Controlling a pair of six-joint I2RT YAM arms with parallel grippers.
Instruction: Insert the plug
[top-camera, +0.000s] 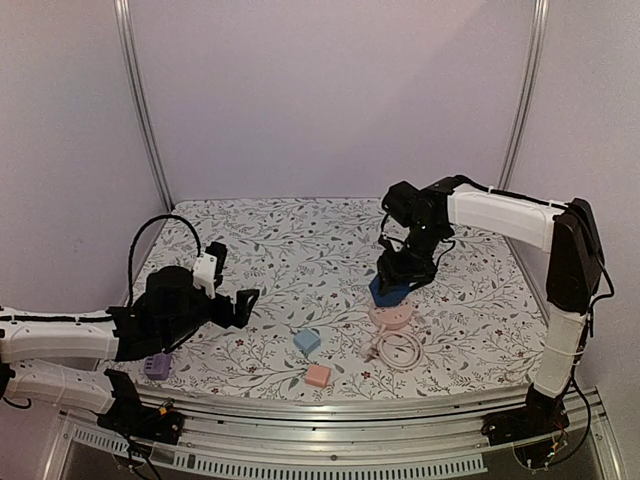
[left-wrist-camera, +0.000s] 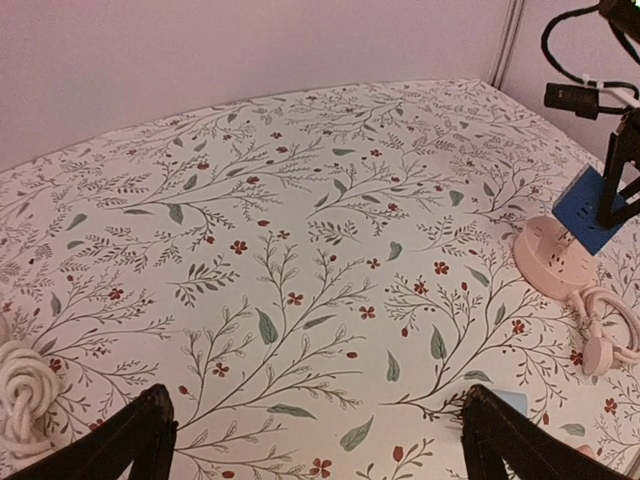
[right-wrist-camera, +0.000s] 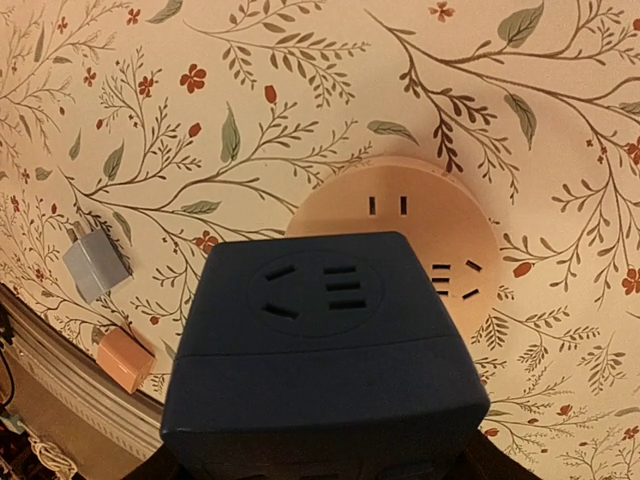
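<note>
Right claw (top-camera: 403, 275) is clamped part-open on the blue plug (right-wrist-camera: 320, 340), a matte plastic cube, over the round, smooth pink socket (right-wrist-camera: 400, 215). Left claw (top-camera: 230, 283) is wide open and empty.
Risk: pins are hidden, so misaligned slots could jam, or the socket could skid on the floral table (top-camera: 280, 240).

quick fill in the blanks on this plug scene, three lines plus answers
1. The right gripper holds a plug whose colour is ___.
2. Below it lies a round socket, coloured ___.
3. The left gripper is ___ and holds nothing.

Missing words: blue; pink; open
</note>
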